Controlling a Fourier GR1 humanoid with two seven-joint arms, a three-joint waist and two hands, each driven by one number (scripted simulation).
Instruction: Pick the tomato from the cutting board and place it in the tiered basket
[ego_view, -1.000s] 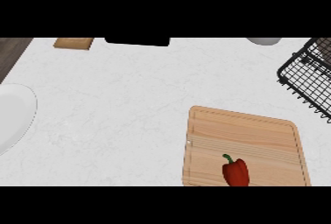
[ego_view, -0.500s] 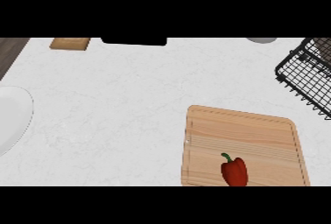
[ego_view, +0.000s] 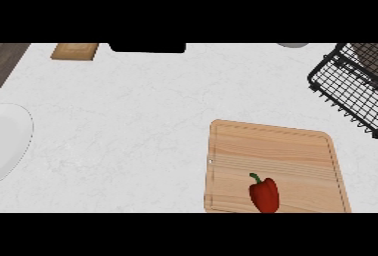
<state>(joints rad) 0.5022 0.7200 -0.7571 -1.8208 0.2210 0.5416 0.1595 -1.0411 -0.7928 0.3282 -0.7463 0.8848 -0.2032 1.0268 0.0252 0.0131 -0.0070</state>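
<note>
- On the wooden cutting board (ego_view: 273, 165) at the lower right of the frame lay a red pepper (ego_view: 264, 194), not a tomato; it sat near the board's bottom edge with its green stem pointing up-frame
- Neither robot hand showed anywhere in the frame, so I could not tell whether either was released, clenched or grasping; nothing had hold of the pepper
- The black wire tiered basket (ego_view: 347, 85) stood at the upper right, cut off by the frame's right edge, well apart from the pepper, with the rest of the board between them
- I'd guess the board's bare upper part and the white bench (ego_view: 133, 115) left open room for a lift up-frame and right
- A white plate (ego_view: 11, 137) showed at the left edge, a small wooden block (ego_view: 74, 51) at upper left, both well clear of that path
</note>
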